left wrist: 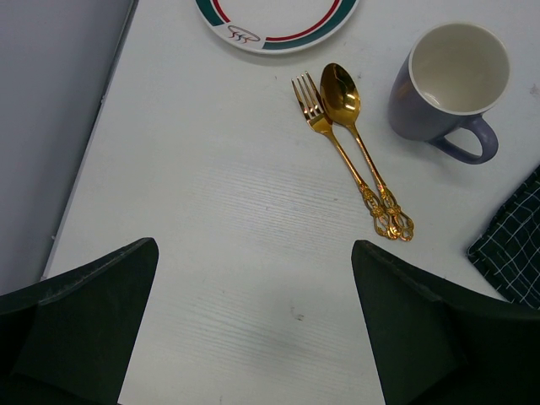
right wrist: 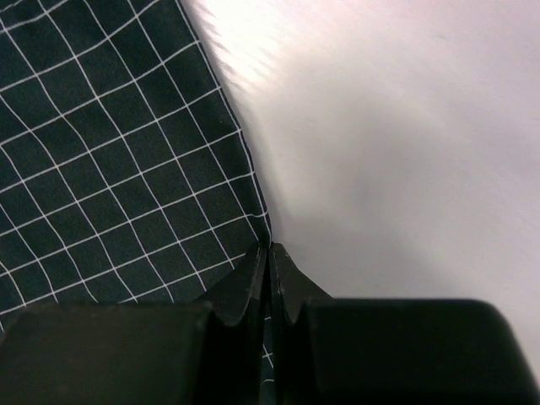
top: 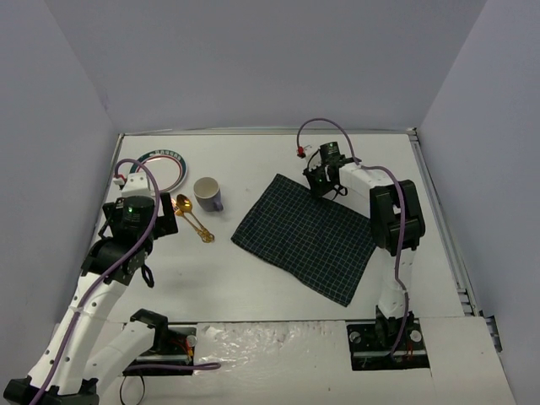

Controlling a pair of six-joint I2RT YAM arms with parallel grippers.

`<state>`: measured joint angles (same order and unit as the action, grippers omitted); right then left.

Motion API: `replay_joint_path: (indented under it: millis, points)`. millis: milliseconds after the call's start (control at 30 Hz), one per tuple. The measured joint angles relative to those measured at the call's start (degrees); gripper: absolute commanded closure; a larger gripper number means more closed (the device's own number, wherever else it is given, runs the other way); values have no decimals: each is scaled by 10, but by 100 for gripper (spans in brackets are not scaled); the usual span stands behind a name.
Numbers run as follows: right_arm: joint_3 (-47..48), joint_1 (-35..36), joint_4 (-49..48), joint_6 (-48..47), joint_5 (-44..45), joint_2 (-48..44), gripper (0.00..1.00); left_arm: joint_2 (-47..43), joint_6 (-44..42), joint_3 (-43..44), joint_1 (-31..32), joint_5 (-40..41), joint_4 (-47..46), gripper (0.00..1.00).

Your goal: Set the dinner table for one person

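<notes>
We hold the far edge of the checked cloth (top: 304,236) pinched in our right gripper (right wrist: 270,257), likely to straighten it on the dinner table (top: 253,283) beneath everything. Our left gripper (left wrist: 253,287) hangs wide open over the fork (left wrist: 336,145) and spoon (left wrist: 359,139) at left.

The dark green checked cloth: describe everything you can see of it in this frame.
The checked cloth is dark green fabric with a thin white grid, one rectangle lying flat and smooth on the white table, turned diagonally, right of centre. The right hand is shut on its far right edge, fingers pressed together. One corner lies near the mug without touching it.
</notes>
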<state>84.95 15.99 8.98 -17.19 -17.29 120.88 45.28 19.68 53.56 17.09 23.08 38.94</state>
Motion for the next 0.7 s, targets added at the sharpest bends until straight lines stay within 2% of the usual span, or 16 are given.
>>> replay_joint_path:
  millis: [400,700]
  points:
    - [107,-70,24,-55,83,60,100,7,0,0,0,-4,0,3]
    - [197,-97,25,-105,149,126,100,21,0,-9,-2,-4,-2,3]
